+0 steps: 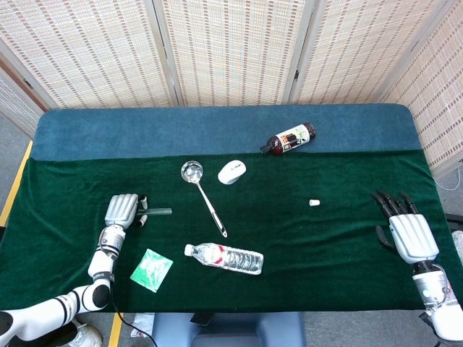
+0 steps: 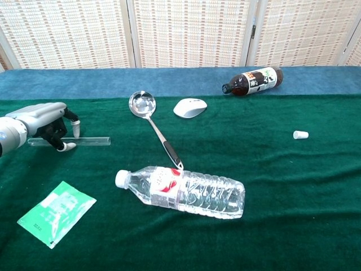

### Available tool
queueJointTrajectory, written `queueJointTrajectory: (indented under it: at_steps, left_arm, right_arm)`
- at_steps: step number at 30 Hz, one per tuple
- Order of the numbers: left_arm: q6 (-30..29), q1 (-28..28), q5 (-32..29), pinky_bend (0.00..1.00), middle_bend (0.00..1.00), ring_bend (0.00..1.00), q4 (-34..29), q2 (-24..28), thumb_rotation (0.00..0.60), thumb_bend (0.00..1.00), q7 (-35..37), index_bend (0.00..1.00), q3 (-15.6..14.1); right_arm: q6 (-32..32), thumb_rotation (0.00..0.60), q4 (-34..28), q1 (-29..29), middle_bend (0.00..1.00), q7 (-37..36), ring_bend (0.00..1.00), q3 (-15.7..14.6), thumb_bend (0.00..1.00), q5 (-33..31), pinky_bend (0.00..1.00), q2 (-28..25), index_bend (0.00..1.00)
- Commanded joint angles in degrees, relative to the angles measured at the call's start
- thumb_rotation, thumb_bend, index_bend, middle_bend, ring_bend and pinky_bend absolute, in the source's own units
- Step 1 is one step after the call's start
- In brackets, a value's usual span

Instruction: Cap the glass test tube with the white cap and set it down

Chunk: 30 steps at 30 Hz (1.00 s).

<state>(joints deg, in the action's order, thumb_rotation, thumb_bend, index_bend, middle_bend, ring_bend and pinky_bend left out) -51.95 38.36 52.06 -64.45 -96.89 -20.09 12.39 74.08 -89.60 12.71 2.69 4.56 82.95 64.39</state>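
The glass test tube (image 2: 70, 141) lies flat on the green cloth of the counter (image 2: 271, 169), well to the left of the steel ladle (image 2: 152, 125). Its long axis runs nearly level across the chest view, one end reaching toward the ladle and the other passing under the left robot hand (image 2: 48, 125). Which end is the open mouth cannot be told.

The left robot hand arches over that far end with its fingers (image 2: 75, 126) curled down on both sides of the glass. It seems to be closing for a grasp, but whether it truly clamps the tube is unclear. The tube shows no lift off the cloth.

The white cap (image 2: 300, 134) rests on the cloth far to the right of the ladle, well apart from the tube. The right robot hand (image 1: 409, 231) lies beyond the cap near the counter edge, fingers spread and holding nothing.

So the pick-up of the tube looks to be the step in hand. Next, a secure hold and a lift are probably needed, while the right robot hand would have to fetch the cap.
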Motion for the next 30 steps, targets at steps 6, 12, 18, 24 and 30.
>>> queueJointTrajectory:
  at_steps: [6, 12, 18, 24, 30]
  left_arm:
    - [0.44, 0.09, -0.15, 0.89, 0.96, 0.96, 0.76, -0.38, 0.6, 0.41, 0.19, 0.59, -0.05]
    - [0.86, 0.1, -0.25, 0.89, 0.96, 0.96, 1.58, -0.67, 0.6, 0.42, 0.45, 0.6, -0.08]
    - [0.85, -0.12, 0.28, 0.89, 0.96, 0.96, 1.96, -0.7, 0.6, 0.44, 1.93, 0.61, 0.2]
    - [0.31, -0.83, 1.92, 0.89, 0.96, 0.96, -1.01, 1.43, 0.6, 0.44, 4.6, 0.62, 0.6]
    - [0.01, -1.69, 4.26, 0.89, 0.96, 0.96, -6.82, 5.47, 0.6, 0.45, 8.25, 0.63, 1.08]
  right_arm:
    - [-0.35, 0.6, 0.0, 0.08, 0.14, -0.05, 0.17, -0.14, 0.56, -0.41, 0.07, -0.11, 0.12]
    - [-0.38, 0.6, -0.02, 0.07, 0.14, -0.15, 0.17, -0.17, 0.56, -0.66, 0.07, -0.14, 0.12]
    - [-0.22, 0.6, -0.2, 0.05, 0.14, -0.1, 0.17, -0.21, 0.56, -0.68, 0.07, -0.2, 0.13]
    - [0.19, 0.6, -0.53, -0.09, 0.15, -0.08, 0.17, -0.15, 0.56, -0.74, 0.07, -0.47, 0.13]
    - [0.46, 0.6, -0.75, -0.15, 0.15, -0.07, 0.18, -0.16, 0.56, -0.64, 0.07, -0.53, 0.13]
